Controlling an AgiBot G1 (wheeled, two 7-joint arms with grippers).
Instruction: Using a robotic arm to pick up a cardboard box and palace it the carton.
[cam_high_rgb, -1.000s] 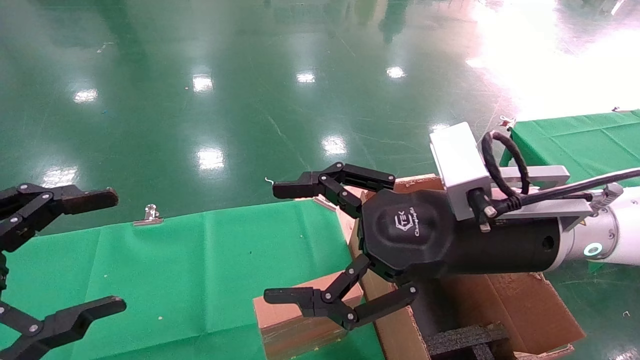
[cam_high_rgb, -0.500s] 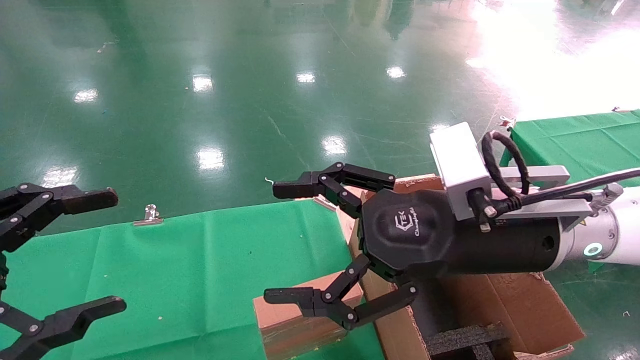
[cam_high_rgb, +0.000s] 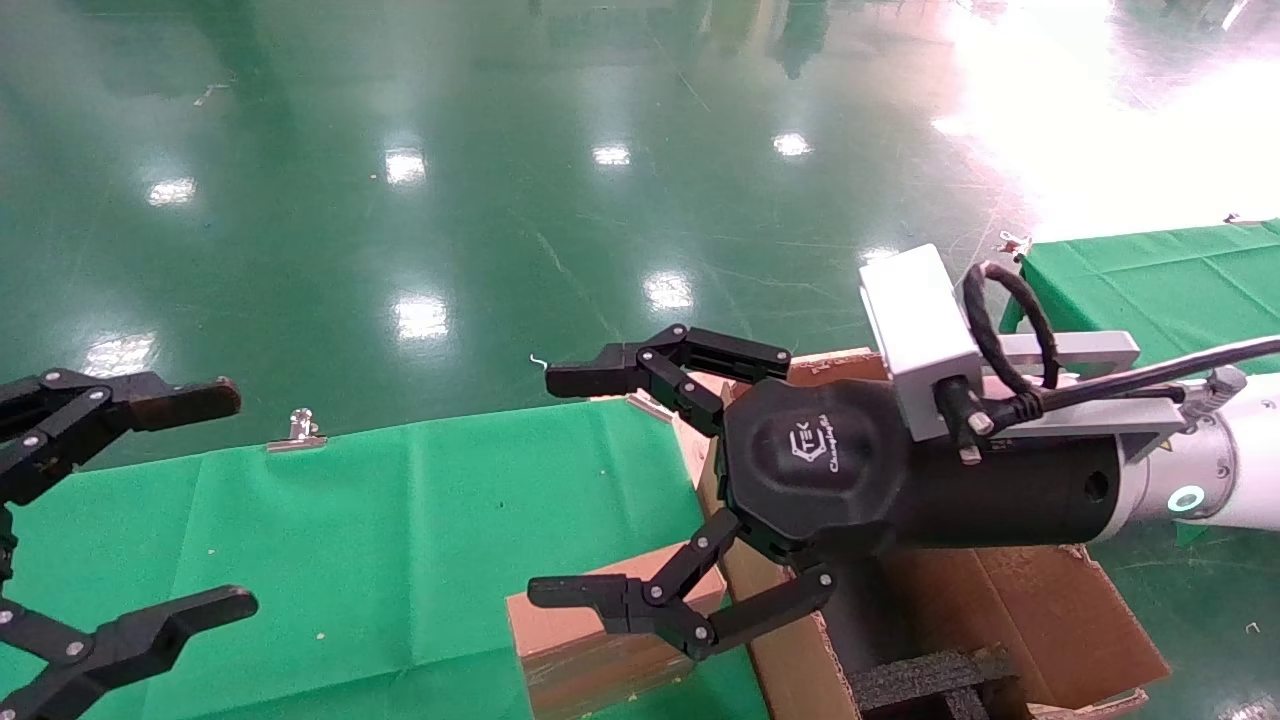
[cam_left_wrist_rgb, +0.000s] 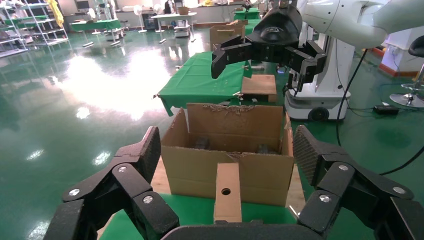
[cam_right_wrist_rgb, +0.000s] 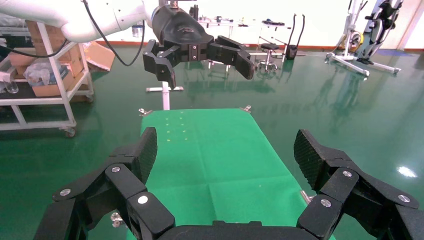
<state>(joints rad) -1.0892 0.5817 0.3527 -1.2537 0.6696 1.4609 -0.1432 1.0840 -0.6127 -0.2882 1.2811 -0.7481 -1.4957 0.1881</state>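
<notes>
On my feed, item one: the slim flat brown cardboard box (cam_high_rgb: 600, 640), standing on edge on the green-cloth tabletop (cam_high_rgb: 400, 540), its narrow face with a round hole facing up. It sits just beside the outer wall of the large brown corrugated carton with ragged flaps (cam_high_rgb: 1040, 620), outside it. Item two: the carton, open-topped, with black foam spacers (cam_high_rgb: 930, 675) inside, standing at the tabletop's end next to the box. Item three: my right end effector (cam_high_rgb: 600, 485) on the glossy white robotic arm (cam_high_rgb: 1220, 480), suspended above the box and the carton's near wall, fingers spread wide, gripping nothing. Item four: my left end effector (cam_high_rgb: 190, 500), over the tabletop well apart from the box, likewise released and empty. Item five: a small metal clip (cam_high_rgb: 297, 430) on the tabletop's far edge.
</notes>
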